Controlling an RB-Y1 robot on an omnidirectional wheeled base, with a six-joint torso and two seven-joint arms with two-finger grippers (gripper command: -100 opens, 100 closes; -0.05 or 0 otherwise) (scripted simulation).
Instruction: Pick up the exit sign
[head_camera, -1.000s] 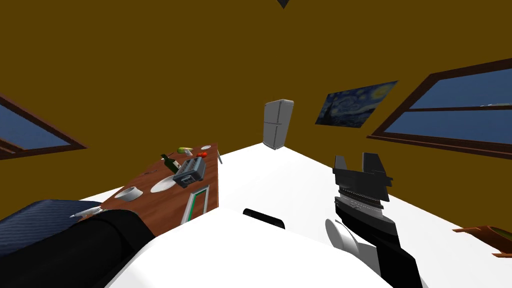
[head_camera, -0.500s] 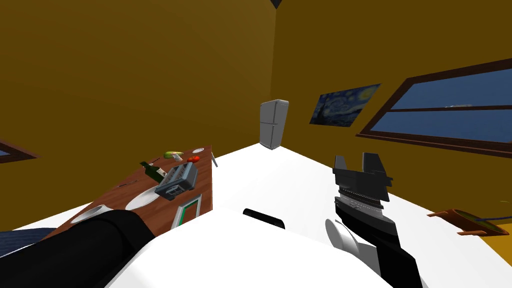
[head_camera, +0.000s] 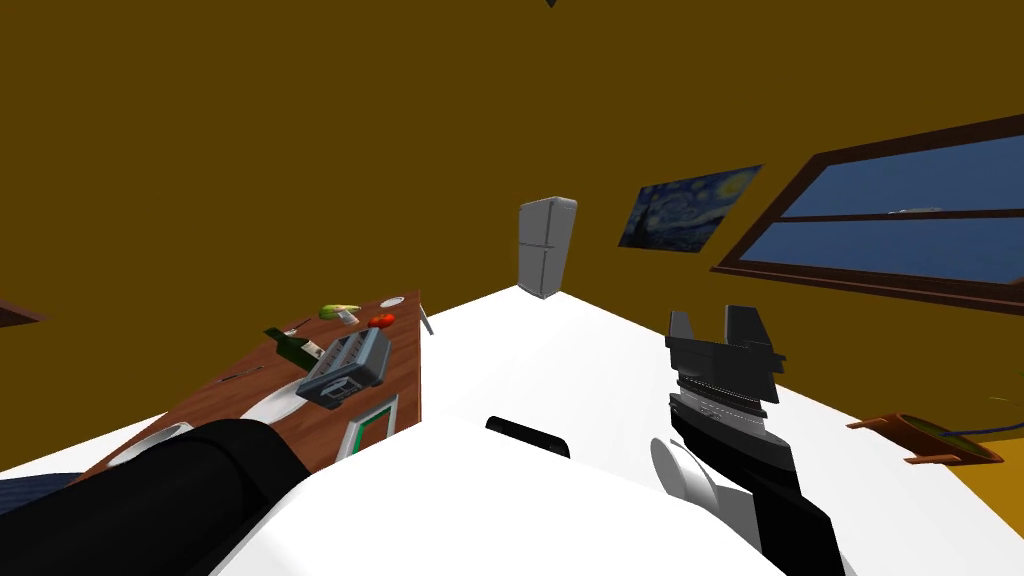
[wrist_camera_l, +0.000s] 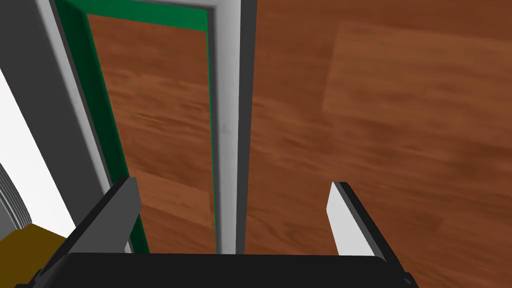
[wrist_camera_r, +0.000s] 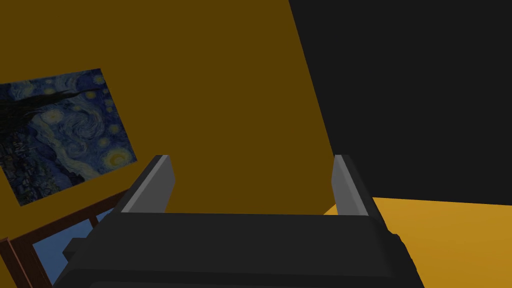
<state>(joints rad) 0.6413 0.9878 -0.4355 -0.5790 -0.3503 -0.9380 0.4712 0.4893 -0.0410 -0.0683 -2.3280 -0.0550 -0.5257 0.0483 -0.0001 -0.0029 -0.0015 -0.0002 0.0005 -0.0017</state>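
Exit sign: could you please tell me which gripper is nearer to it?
Left. The left gripper is open right at the exit sign, one frame rail between its fingers; the right gripper is raised over the floor, well away.

Home kitchen-diner, rendered. Grey fridge (head_camera: 546, 247) stands far, by the corner. Wooden tabletop (head_camera: 402, 350) on the left carries a toaster (head_camera: 345, 368), a dark green bottle (head_camera: 290, 345), a white plate (head_camera: 275, 403) and a tomato (head_camera: 381, 321). Domestic decor on the right: starry-night painting (head_camera: 690, 208) and a wood-framed window (head_camera: 890, 225). Ochre-brown walls (head_camera: 300, 150), white floor (head_camera: 560, 350).
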